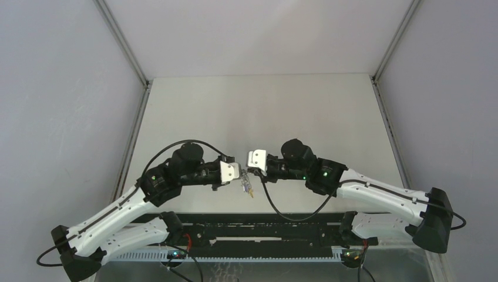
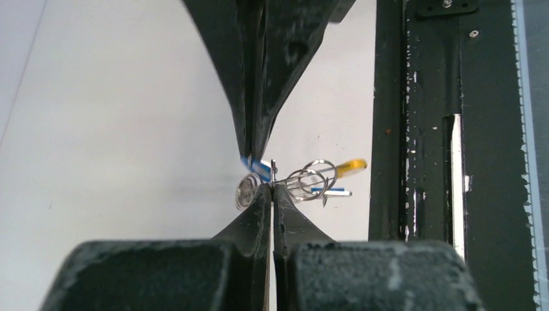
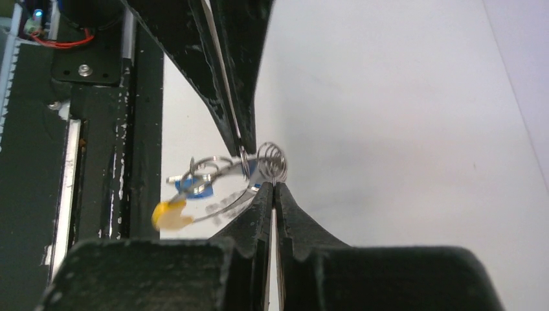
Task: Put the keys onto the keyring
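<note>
My two grippers meet tip to tip above the table's near middle. My left gripper [image 1: 239,172] [image 2: 273,186] is shut on a thin wire of the keyring [image 2: 314,179], whose silver loops and yellow-orange section [image 2: 350,168] hang to its right. The keyring also dangles in the top view [image 1: 248,187]. My right gripper [image 1: 249,167] [image 3: 273,186] is shut, and its tips pinch the wire of a small coiled ring [image 3: 272,159]. A blue key [image 3: 194,188] hangs on the loops near the yellow section [image 3: 169,215].
The black mounting rail [image 1: 264,232] with cables runs along the table's near edge, just below the grippers. It also shows in the left wrist view [image 2: 421,123] and the right wrist view [image 3: 97,129]. Grey walls enclose the pale table [image 1: 264,111].
</note>
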